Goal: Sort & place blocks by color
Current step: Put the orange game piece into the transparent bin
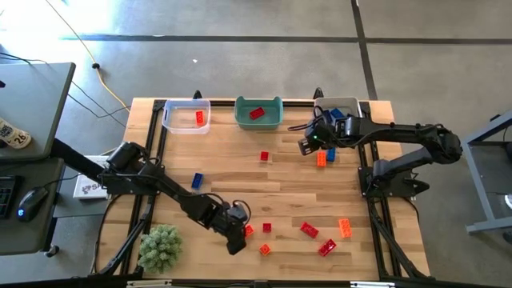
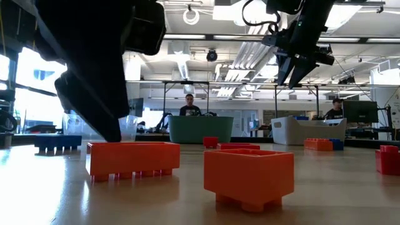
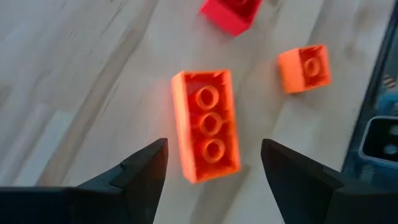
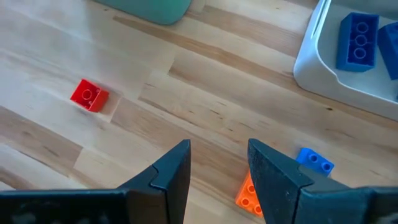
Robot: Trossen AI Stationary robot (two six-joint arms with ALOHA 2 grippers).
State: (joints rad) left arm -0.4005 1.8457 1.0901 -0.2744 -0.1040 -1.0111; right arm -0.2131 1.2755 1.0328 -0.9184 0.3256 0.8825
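Pale wooden table (image 1: 280, 192): at lower centre, left gripper (image 1: 238, 237) hovers, jaws spread, over a long orange plastic brick (image 3: 206, 124). Scattered red and orange blocks (image 1: 309, 230) lie lower right. Farther, upper right, right gripper (image 1: 307, 145) hangs empty, jaws parted, beside white bin (image 1: 346, 105).

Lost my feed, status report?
Left gripper open over orange brick. Right gripper empty, above table near white bin. Nothing in the way.
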